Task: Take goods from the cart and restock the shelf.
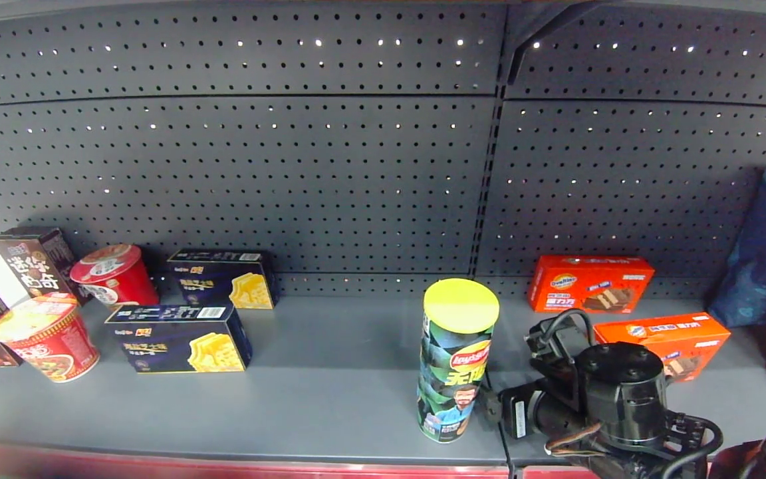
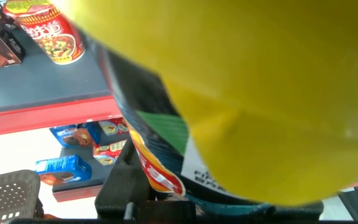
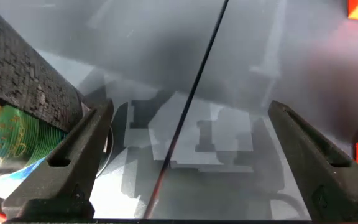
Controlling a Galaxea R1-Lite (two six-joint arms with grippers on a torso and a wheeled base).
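- Head view: I see the chips can (image 1: 457, 359) standing upright near the front edge of the shelf (image 1: 330, 372). It is between the dark blue boxes (image 1: 180, 336) and the orange boxes (image 1: 589, 283), and my right arm (image 1: 616, 392) is just beside it.
- Left wrist view: my left end effector (image 2: 166, 199) is clamped on a chips bag (image 2: 241, 93), with its yellow part toward the camera. The shelf's red front edge is behind it.
- Right wrist view: my right end effector (image 3: 190, 109) is spread wide apart over the shelf. The chips can is just outside one finger (image 3: 73, 162).

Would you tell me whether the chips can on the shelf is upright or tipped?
Upright: the chips can stands on its base, yellow lid uppermost.
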